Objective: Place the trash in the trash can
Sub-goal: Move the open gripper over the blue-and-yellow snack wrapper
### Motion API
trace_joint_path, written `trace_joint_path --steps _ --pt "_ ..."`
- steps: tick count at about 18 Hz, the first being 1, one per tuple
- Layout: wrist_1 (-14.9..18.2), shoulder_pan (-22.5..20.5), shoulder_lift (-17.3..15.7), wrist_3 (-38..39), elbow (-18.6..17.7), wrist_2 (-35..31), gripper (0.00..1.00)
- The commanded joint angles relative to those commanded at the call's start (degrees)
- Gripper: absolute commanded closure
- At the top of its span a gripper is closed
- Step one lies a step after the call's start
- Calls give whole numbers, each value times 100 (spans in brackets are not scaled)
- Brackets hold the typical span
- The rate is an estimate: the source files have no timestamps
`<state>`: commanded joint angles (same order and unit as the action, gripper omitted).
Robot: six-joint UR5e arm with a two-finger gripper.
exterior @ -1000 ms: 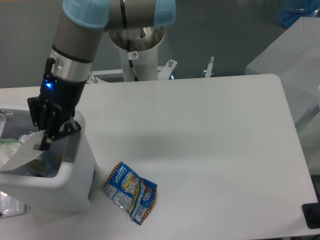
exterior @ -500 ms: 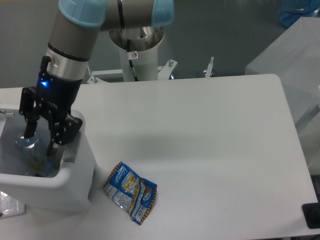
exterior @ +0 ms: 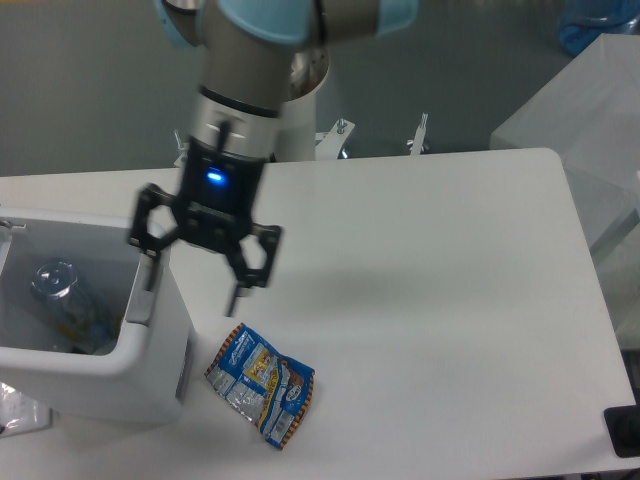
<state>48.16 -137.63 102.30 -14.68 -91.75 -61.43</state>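
Gripper [exterior: 193, 285] is hanging over the table [exterior: 430, 290] w/ fingers spread wide apart, nothing between them. One finger is sitting at the bin's right wall, the other [exterior: 240, 291] over bare tabletop just above the bag. Frame is motion-blurred around the gripper, so can't tell whether the left finger is touching the bin wall. Blue LED is glowing on the wrist.

Bin [exterior: 150, 370] is sitting at the left edge of table, white, thick rounded rim, partly cut off by the frame. Inside: a clear plastic bottle [exterior: 58, 290] lying near the left side, plus something w/ yellowish print beside it, too unclear to ID. Wrapper w/ green marks is not making itself out in the bin from this angle; can't say where it is.

Snack bag [exterior: 262, 383] is lying flat on table, outside the bin, just right of the bin's lower right corner and below the gripper. Blue foil, yellow-red print, crumpled. Not touching gripper; apart from the bin by a narrow gap.

Arm is coming down from the top centre, base post behind the table's far edge.
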Motion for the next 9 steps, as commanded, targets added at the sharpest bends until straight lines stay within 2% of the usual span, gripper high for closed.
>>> trace_joint_path --steps 4,9 --pt "9 -272 220 9 -308 -166 2" --pt "-9 -282 825 -26 -344 -535 2"
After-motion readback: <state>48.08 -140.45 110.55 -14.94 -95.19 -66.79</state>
